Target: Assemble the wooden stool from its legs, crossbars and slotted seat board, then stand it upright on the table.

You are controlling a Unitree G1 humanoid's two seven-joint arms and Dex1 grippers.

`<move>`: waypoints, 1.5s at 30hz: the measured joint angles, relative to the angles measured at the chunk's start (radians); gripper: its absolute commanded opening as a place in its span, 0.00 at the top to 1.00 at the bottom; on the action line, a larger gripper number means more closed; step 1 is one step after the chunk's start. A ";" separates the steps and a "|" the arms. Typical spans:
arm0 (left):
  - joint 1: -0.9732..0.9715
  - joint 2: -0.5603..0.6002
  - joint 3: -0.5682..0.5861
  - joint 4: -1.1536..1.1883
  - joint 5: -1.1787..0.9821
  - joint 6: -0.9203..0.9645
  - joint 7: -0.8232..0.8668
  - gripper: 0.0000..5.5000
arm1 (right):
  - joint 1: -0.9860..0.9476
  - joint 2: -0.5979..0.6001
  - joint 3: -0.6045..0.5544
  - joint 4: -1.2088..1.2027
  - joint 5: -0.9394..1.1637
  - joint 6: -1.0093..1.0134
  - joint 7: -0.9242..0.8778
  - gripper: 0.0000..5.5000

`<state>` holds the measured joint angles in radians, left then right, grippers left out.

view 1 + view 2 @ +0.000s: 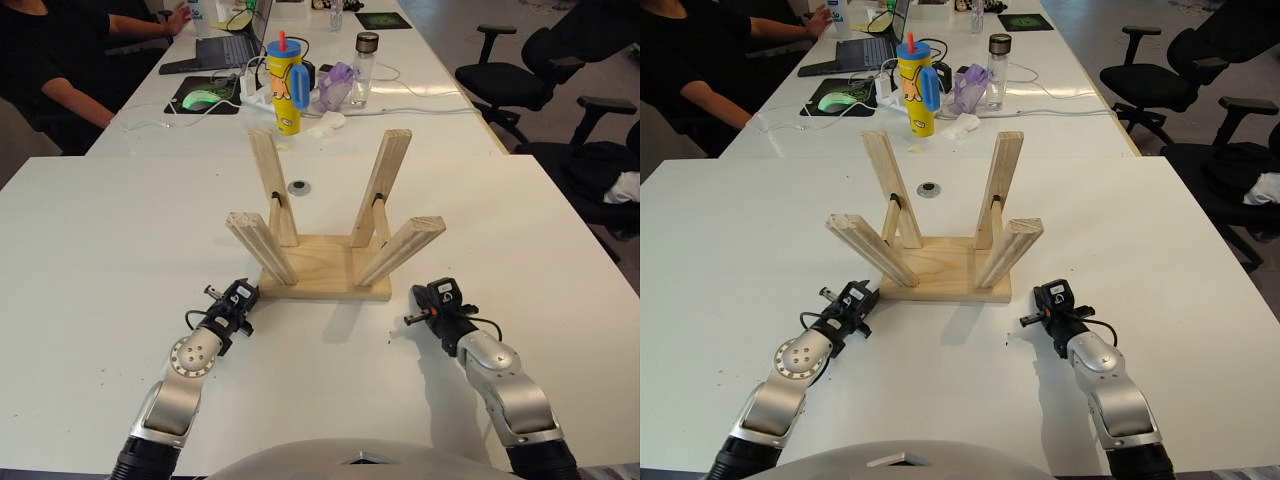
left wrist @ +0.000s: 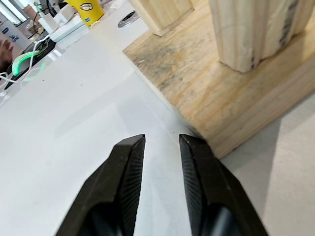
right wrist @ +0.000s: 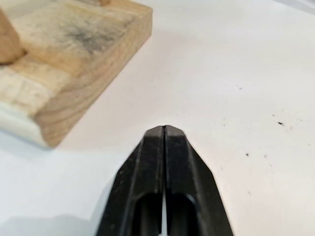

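The wooden stool (image 1: 325,272) lies upside down in the middle of the white table (image 1: 110,260). Its seat board rests flat and its legs (image 1: 383,185) splay upward. My left gripper (image 1: 240,296) sits low on the table just off the seat's front-left corner. In the left wrist view this gripper (image 2: 162,137) is open with nothing between its fingers, and the seat board's edge (image 2: 231,123) is close ahead. My right gripper (image 1: 430,293) rests near the front-right corner. In the right wrist view it (image 3: 164,128) is shut on nothing, a short way from the seat corner (image 3: 74,105).
A small round grommet (image 1: 298,187) lies on the table behind the stool. The far desk holds a yellow cup (image 1: 285,88), a bottle (image 1: 364,70), cables and a laptop (image 1: 215,52). Office chairs (image 1: 520,70) stand to the right. There is bare tabletop on both sides.
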<state>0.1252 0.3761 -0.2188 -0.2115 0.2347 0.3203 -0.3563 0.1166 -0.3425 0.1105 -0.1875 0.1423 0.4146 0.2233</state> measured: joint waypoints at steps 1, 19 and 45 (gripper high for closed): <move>-0.004 0.001 -0.005 -0.013 -0.001 0.019 -0.010 0.76 | -0.011 0.018 0.013 0.001 0.001 0.012 0.006 1.00; -0.100 -0.017 0.311 -0.242 -0.586 0.584 -0.119 0.76 | -0.123 -0.054 -0.143 -0.292 0.293 0.537 0.058 1.00; -0.180 0.468 0.269 0.109 -0.531 -0.156 -0.714 0.43 | -0.157 -0.341 -0.105 0.115 0.276 0.147 0.595 0.67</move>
<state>-0.0547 0.8436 0.0499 -0.1024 -0.2964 0.1644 -1.0701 -0.0405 -0.6832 0.0058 -0.0729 0.4185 0.5617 0.8187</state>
